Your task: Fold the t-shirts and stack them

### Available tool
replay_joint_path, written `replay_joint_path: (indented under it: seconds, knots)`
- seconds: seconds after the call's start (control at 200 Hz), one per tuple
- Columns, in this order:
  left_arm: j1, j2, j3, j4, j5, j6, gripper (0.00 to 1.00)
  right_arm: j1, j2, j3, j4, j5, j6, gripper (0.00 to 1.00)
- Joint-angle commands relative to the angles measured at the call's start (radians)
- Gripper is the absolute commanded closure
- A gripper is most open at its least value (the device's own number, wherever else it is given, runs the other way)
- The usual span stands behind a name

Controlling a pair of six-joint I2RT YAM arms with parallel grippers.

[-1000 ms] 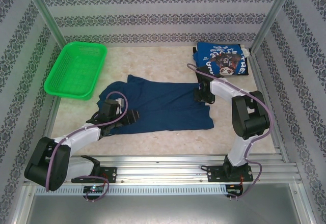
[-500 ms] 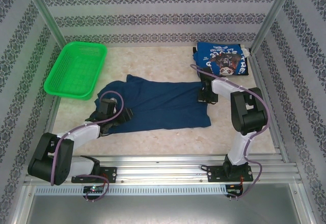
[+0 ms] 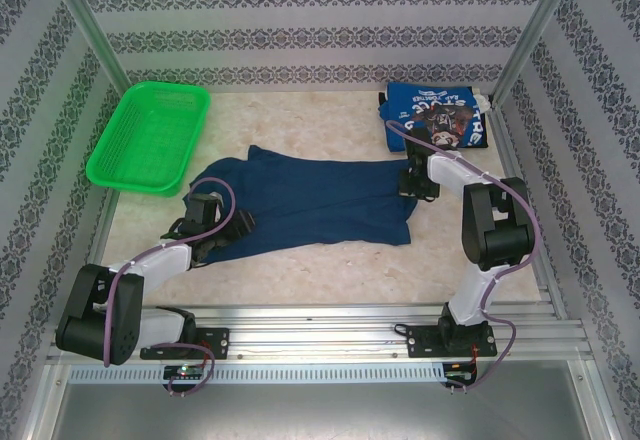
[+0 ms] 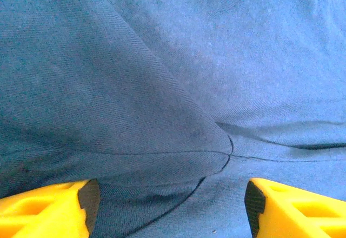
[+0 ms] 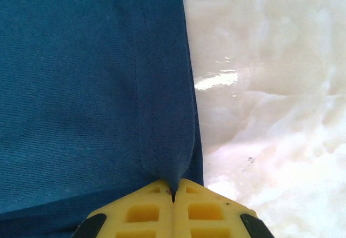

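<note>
Pinching the right hem of the navy shirt [image 3: 310, 200], the right tool [image 5: 173, 196] is clenched on a fold of cloth at the edge. The left tool [image 4: 167, 203] is released, fingers wide, w/ the shirt's left end bunched between them, not gripped yet. Shirt lies mid-desk [image 3: 300, 275], long axis left-to-right, one end per arm. Next move prob. needs the left to close so both ends lift together. Blue shirt [image 3: 440, 120] sits folded at the far right corner, basket [image 3: 150, 135] far left.
</note>
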Motion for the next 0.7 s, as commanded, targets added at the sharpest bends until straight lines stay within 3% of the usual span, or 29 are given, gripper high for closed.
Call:
replay_joint_path:
  seconds: [0.0, 0.06, 0.19, 0.52, 0.694]
  knots:
    - [0.017, 0.019, -0.039, 0.011, 0.032, 0.029, 0.27, -0.025, 0.002, -0.015, -0.047, 0.076, -0.030, 0.86]
    - [0.016, 0.020, -0.048, 0.046, 0.073, 0.028, 0.27, -0.028, -0.003, -0.031, -0.031, 0.084, -0.023, 0.72]
    - [0.005, 0.016, -0.036, 0.056, 0.151, 0.063, 0.25, -0.027, -0.093, -0.075, 0.020, 0.108, 0.000, 0.64]
    - [-0.004, -0.083, -0.017, -0.001, 0.177, 0.079, 0.20, 0.010, -0.257, -0.201, 0.042, -0.046, 0.098, 0.60]
    - [-0.006, -0.131, 0.005, -0.017, 0.211, 0.083, 0.19, 0.019, -0.252, -0.247, 0.126, -0.222, 0.127, 0.58]
